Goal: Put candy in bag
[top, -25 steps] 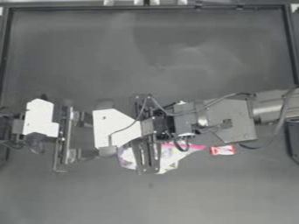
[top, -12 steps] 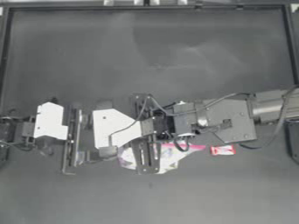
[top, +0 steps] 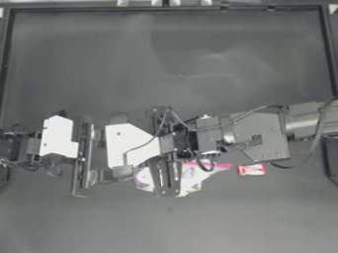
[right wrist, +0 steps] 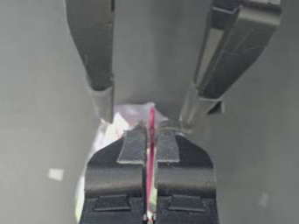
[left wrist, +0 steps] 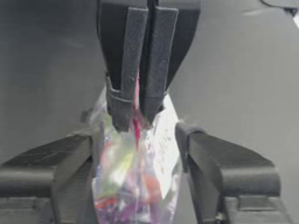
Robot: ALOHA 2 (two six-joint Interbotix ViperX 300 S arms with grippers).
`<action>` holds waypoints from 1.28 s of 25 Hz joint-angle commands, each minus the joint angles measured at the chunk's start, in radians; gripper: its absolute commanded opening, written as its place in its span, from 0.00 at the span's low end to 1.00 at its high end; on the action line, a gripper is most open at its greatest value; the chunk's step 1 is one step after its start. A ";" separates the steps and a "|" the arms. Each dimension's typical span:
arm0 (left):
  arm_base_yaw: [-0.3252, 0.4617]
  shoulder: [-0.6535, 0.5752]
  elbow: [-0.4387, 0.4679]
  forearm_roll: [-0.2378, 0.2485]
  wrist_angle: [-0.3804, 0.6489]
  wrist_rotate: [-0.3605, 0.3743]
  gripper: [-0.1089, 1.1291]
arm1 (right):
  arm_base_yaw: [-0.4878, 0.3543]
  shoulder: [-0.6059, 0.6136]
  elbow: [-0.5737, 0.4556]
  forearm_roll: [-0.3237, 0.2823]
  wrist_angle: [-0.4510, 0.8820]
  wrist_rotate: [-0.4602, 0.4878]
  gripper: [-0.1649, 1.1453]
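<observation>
Top view shows the left gripper (top: 158,170) has shifted right since a second ago, its spread jaws now straddling the bag (top: 173,177) without touching it. The right gripper (top: 173,144) stays clamped on the pink seal strip (right wrist: 152,127). The candy (top: 251,170) lies on the table (top: 165,59), beside the bag, not yet inside.

— How is the table (top: 165,59) being viewed?
— From overhead, straight down. At six o'clock of centre, the bag (left wrist: 137,175) is being framed closely by both wrist cameras, facing each other.
</observation>
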State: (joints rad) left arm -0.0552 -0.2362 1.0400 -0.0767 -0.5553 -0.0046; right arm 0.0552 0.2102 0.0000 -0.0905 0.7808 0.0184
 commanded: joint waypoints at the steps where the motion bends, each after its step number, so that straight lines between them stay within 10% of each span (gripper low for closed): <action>1: -0.002 -0.005 -0.020 -0.003 -0.017 0.000 0.72 | 0.002 -0.044 -0.008 -0.002 -0.005 -0.003 0.16; 32: -0.003 0.029 -0.052 -0.005 -0.009 0.002 0.51 | 0.008 -0.043 -0.006 -0.002 0.000 -0.005 0.16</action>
State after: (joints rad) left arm -0.0583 -0.1887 1.0124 -0.0798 -0.5599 -0.0046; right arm 0.0614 0.2102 0.0046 -0.0905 0.7839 0.0153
